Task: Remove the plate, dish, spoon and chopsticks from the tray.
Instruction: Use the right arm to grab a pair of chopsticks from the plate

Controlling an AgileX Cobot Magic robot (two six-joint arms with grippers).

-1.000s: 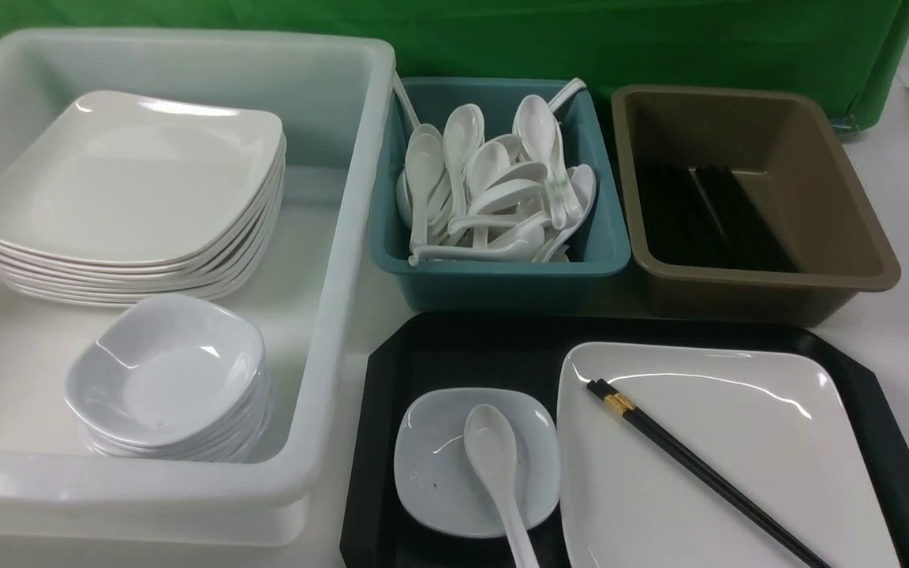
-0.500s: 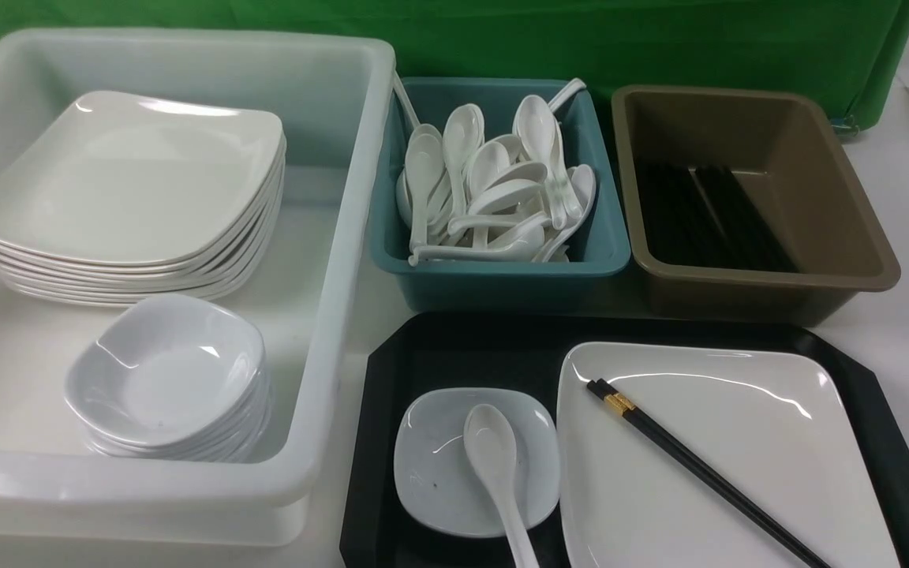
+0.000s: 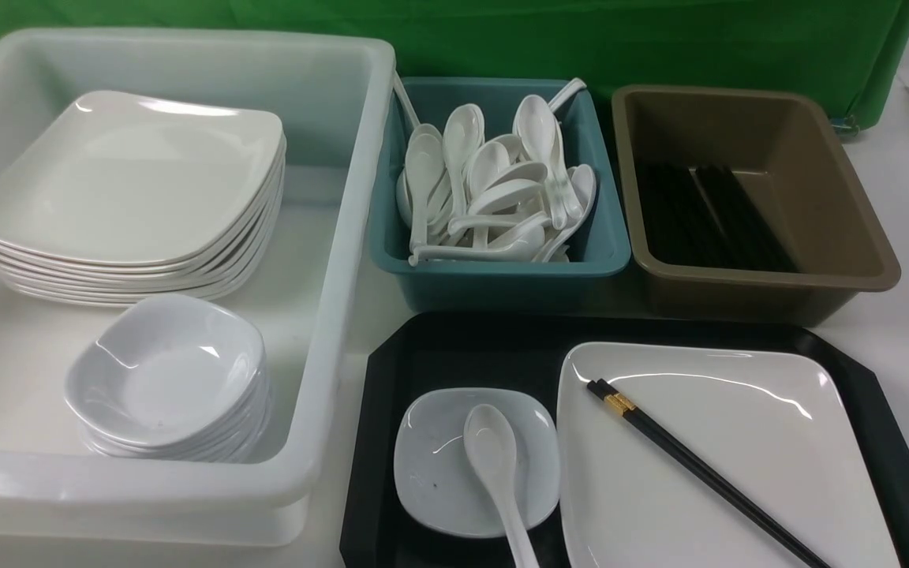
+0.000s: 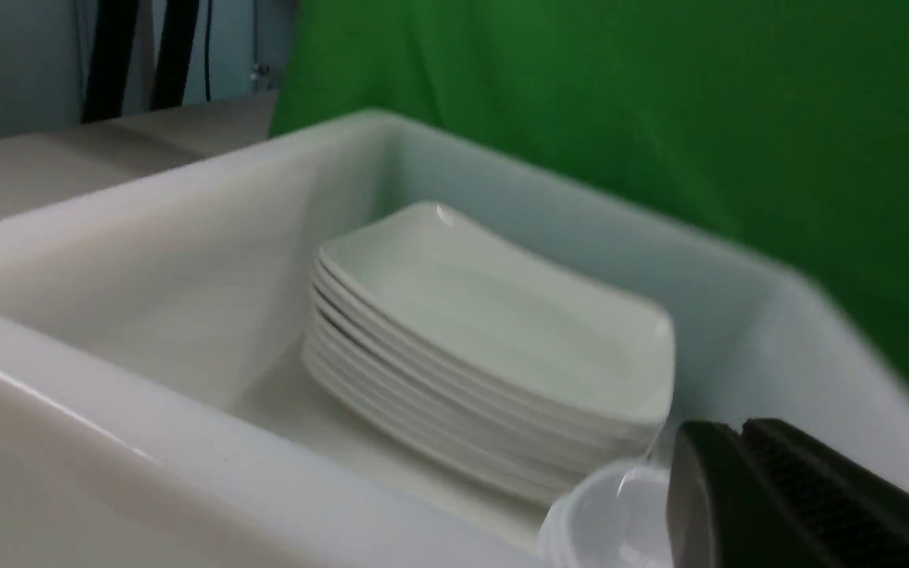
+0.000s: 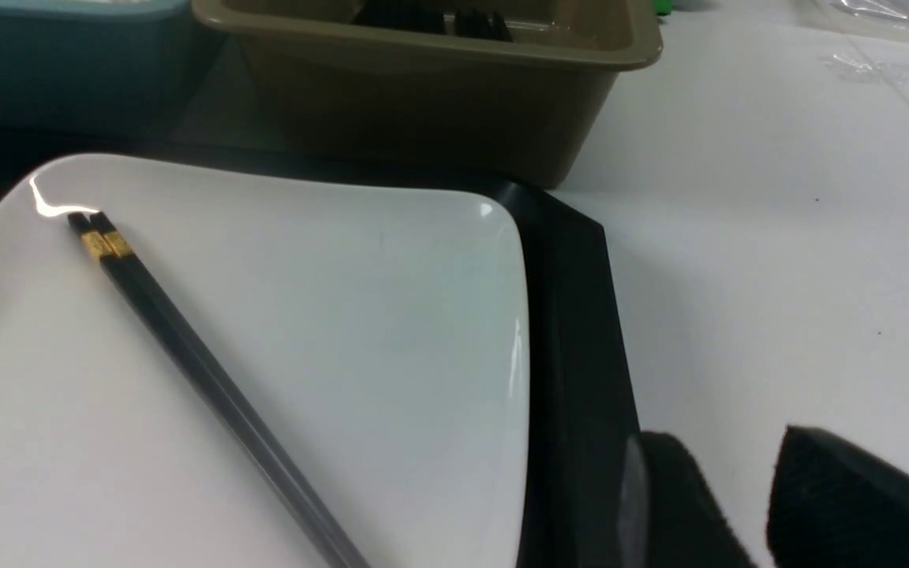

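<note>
The black tray (image 3: 454,347) lies at the front right. On its right part rests the large white plate (image 3: 754,426), with the black chopsticks (image 3: 699,468) lying diagonally across it. The small dish (image 3: 431,465) sits on the tray's left part, and the spoon (image 3: 494,457) rests in it, handle toward me. Neither gripper shows in the front view. My left gripper (image 4: 727,434) is shut and empty by the white tub's near side. My right gripper (image 5: 727,442) is open and empty over the bare table just outside the tray's right rim (image 5: 573,331), beside the plate (image 5: 344,315) and chopsticks (image 5: 186,353).
A white tub (image 3: 336,260) at the left holds a stack of plates (image 3: 131,181) and a stack of dishes (image 3: 170,379). Behind the tray stand a teal bin (image 3: 502,276) full of spoons and a brown bin (image 3: 770,292) holding black chopsticks.
A dark bit of the left arm at the front view's lower left corner has slipped out of view. The tableware has not moved.
</note>
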